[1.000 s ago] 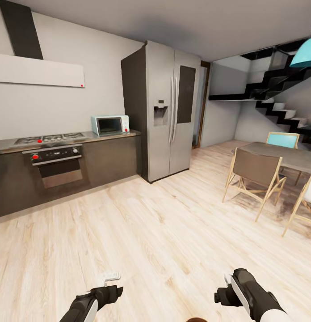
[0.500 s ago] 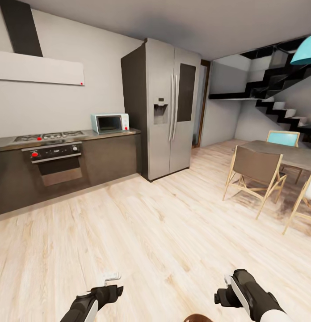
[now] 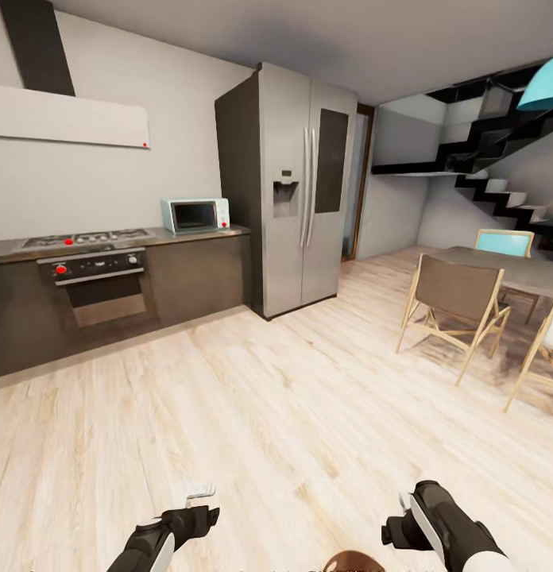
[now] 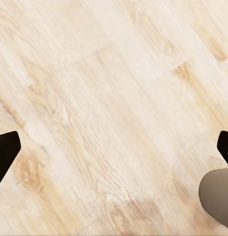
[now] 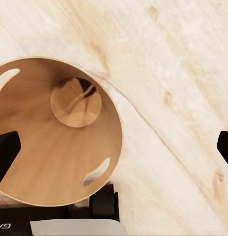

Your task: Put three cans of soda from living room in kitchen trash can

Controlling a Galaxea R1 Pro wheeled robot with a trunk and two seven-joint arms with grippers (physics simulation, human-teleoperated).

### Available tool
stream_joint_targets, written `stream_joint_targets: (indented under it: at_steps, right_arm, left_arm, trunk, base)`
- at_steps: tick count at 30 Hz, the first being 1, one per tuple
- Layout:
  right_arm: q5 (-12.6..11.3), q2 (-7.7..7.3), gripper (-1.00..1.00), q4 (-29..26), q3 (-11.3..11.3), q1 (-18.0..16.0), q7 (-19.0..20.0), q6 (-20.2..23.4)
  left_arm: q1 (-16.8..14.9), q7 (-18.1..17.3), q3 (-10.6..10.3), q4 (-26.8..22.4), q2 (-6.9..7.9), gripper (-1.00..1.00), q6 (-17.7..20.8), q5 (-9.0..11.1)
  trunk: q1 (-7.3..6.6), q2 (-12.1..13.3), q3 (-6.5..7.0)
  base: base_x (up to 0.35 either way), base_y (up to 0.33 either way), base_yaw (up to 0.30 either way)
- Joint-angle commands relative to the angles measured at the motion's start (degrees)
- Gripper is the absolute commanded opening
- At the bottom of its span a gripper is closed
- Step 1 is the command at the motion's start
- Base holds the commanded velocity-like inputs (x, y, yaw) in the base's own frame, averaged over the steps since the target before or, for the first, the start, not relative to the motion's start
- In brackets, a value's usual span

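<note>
Below the head camera, at the near edge, both arms hang low over the light wood floor point(image 3: 292, 413). The left gripper point(image 3: 199, 508) has its fingers spread wide, with bare floor between them. The right gripper point(image 3: 404, 520) is also spread wide, and the copper-brown trash can point(image 5: 57, 130) stands on the floor under it; nothing lies inside the can. On the far left is the kitchen counter point(image 3: 189, 234) with a stove point(image 3: 86, 237), an oven point(image 3: 102, 286) and a microwave point(image 3: 195, 214). A tall steel fridge point(image 3: 296, 191) stands right of the counter. On the far right are a dining table point(image 3: 507, 266), chairs point(image 3: 455, 306) and black stairs point(image 3: 499, 195).
</note>
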Motion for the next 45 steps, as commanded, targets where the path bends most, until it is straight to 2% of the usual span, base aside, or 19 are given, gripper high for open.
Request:
stream_joint_targets:
  at_steps: [1,45]
  right_arm:
    - [0.00,0.01,1.00,0.03,0.00,0.00,0.00,0.00]
    - [0.01,-0.05,1.00,0.13,0.00,0.00,0.00,-0.01]
  left_arm:
    - [0.00,0.00,0.00,-0.01,0.00,1.00,0.00,0.00]
    - [0.00,-0.08,-0.02,-0.03,0.01,1.00,-0.01,0.00]
  trunk:
    - [0.23,-0.42,-0.18]
    - [9.89,-18.06,-8.08]
  base:
    - [0.000,0.000,0.000]
    - [0.000,0.000,0.000]
